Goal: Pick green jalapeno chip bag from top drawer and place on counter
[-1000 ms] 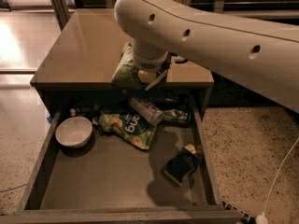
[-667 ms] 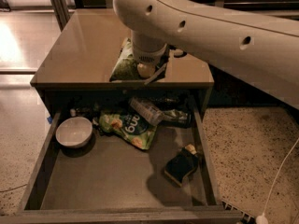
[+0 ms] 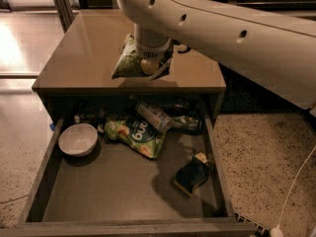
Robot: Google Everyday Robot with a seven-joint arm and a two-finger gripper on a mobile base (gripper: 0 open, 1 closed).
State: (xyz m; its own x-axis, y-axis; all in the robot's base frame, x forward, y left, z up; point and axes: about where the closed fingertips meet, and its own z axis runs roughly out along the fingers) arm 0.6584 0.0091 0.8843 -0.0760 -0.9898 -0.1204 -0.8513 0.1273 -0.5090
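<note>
The dark olive-green jalapeno chip bag [image 3: 127, 61] stands over the front part of the tan counter [image 3: 84, 58], its lower edge close to the surface. My gripper [image 3: 153, 68] is at the bag's right side, under the big white arm, and seems shut on the bag. The arm hides the bag's right part. The top drawer [image 3: 118, 191] is pulled out wide below the counter.
In the drawer lie a white bowl [image 3: 78, 139] at the left, a brighter green bag with white letters [image 3: 134, 134], a clear plastic bottle [image 3: 154, 116], a dark bottle [image 3: 185, 124] and a dark sponge [image 3: 191, 177]. A white cable [image 3: 296, 181] runs on the speckled floor at right.
The arm has carried the olive bag up from the counter's front edge and further back over the counter top. The things in the drawer have not moved.
</note>
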